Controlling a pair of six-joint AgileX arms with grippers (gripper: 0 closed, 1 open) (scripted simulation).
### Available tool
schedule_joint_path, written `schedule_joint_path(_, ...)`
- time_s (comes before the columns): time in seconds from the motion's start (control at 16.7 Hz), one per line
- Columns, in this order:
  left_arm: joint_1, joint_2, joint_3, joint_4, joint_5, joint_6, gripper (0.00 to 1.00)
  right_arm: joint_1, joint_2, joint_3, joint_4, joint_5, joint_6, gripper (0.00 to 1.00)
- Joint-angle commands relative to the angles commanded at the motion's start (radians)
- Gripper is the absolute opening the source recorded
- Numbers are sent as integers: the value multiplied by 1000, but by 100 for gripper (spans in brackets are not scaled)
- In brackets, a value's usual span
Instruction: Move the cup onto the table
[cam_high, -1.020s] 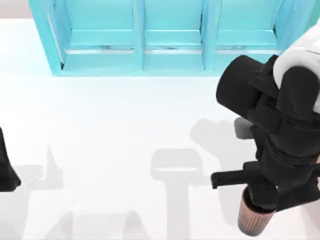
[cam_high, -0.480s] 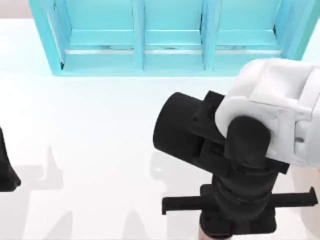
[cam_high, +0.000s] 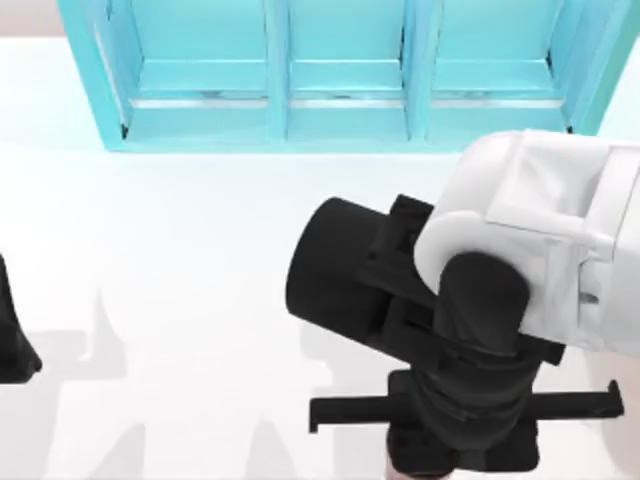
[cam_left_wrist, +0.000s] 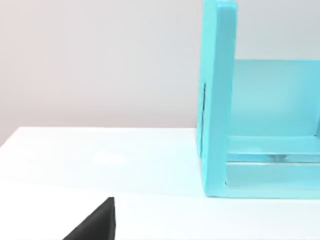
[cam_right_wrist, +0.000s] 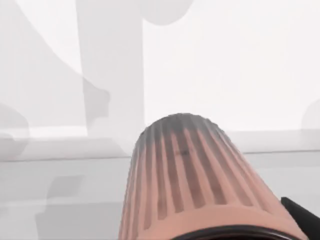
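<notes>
Carrying: I am holding the cup (cam_right_wrist: 200, 180) clamped in my right claw (cam_high: 462, 455), over the near middle of the white surface (cam_high: 200, 250).
Remaining: lowering it, setting it down, letting go.
Idling: my left arm is sitting parked at the left edge.

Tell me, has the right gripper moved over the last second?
Yes. In the top view the right gripper, carrying the cup, has shifted leftward, from below the turquoise shelf's right end to its right bay.

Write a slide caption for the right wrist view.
Ribbed pinkish-brown cup seen close from the right arm's wrist, above the glossy white table.
</notes>
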Motion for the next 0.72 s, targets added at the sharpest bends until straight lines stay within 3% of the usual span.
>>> schedule_joint_path(0.72, 0, 0, 0, 0, 0, 0, 100, 6, 51, -203, 254, 0, 7, 0)
